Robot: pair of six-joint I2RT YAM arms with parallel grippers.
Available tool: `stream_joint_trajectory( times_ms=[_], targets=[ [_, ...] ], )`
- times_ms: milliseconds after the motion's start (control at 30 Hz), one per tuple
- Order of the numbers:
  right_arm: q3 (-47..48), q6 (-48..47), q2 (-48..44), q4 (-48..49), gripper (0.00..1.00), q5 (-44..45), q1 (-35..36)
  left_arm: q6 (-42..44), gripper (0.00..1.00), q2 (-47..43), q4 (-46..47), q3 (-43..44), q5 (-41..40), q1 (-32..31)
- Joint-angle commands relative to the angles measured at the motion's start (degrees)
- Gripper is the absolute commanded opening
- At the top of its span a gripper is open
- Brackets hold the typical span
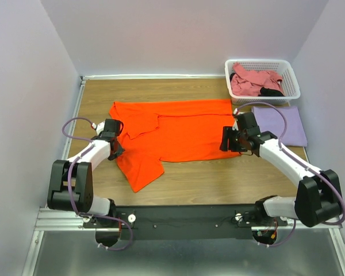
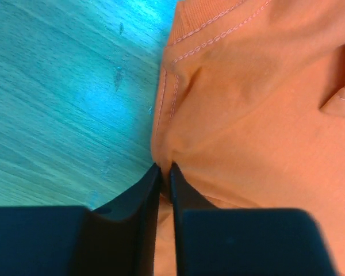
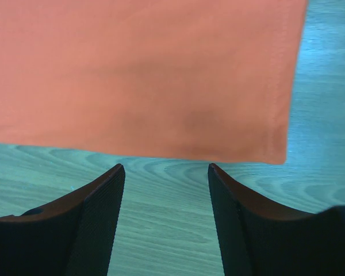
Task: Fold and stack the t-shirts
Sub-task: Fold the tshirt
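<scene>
Left gripper (image 2: 165,168) is down at the left edge of the orange t-shirt (image 1: 178,135), and the wrist view shows its jaws drawn almost together, with a fold of orange cloth pinched between the fingertips, right by the stitched seam. That is a narrow grip on the fabric, at the wooden table (image 1: 195,178) surface.

Over on the right, the right gripper (image 3: 164,168) stands with its jaws wide apart and nothing between them. It hangs over bare wood just near of the shirt's near right corner; the hem lies flat just beyond the fingertips, apart from them.

The orange shirt lies spread across the middle of the table. One sleeve is folded over onto the body at the far left, and another flap juts out toward the near left.

To the right of it lies the lavender t-shirt (image 1: 282,123), folded into a neat rectangle, flat on the table. Just beyond that, at the far right corner, sits the white lattice basket (image 1: 259,62), holding the pink t-shirt (image 1: 250,80) in a crumpled heap, with a bit of black cloth (image 1: 271,92) at its near right.
</scene>
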Motion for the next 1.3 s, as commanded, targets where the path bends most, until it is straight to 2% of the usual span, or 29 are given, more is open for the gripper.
stream_joint_trajectory(
  times_ms=[0,67,167,500,633,900,1100,1167,1267],
  targets=[
    [-0.91,3.55,-1.81,-0.96,0.68,7.54,0.0,0.05,0.07,1.98,-1.28,-1.25,-0.78,0.29],
    [-0.73,4.69,-1.73,-1.57,0.7,8.43,-0.17,0.4,0.0,2.24,-1.54,-0.99,-0.52,0.38],
    [-0.56,7.15,-1.03,-3.42,0.72,9.32,-2.62,0.84,0.0,2.94,-1.81,-0.72,-0.34,0.29],
    [-4.15,12.07,0.91,-2.81,0.7,3.08,-14.75,1.72,0.0,3.92,-0.14,-0.89,0.89,0.38],
    [-6.61,15.32,1.78,1.13,0.66,-1.14,-16.34,1.98,0.0,2.77,0.57,-1.25,1.77,0.29],
    [-11.01,18.49,3.55,6.59,0.58,-2.11,-18.63,2.16,0.0,0.84,1.01,-1.6,2.21,0.29],
    [-12.86,19.46,4.34,9.05,0.56,-2.11,-18.54,2.25,0.0,0.66,0.92,-1.51,2.3,0.47],
    [-12.95,19.64,4.51,9.41,0.5,-2.37,-18.54,2.25,0.0,0.84,0.92,-1.51,2.3,0.38],
    [-12.86,19.73,4.95,9.67,0.49,-3.34,-18.55,2.25,0.0,0.93,0.92,-1.34,2.39,0.64]
  ],
)
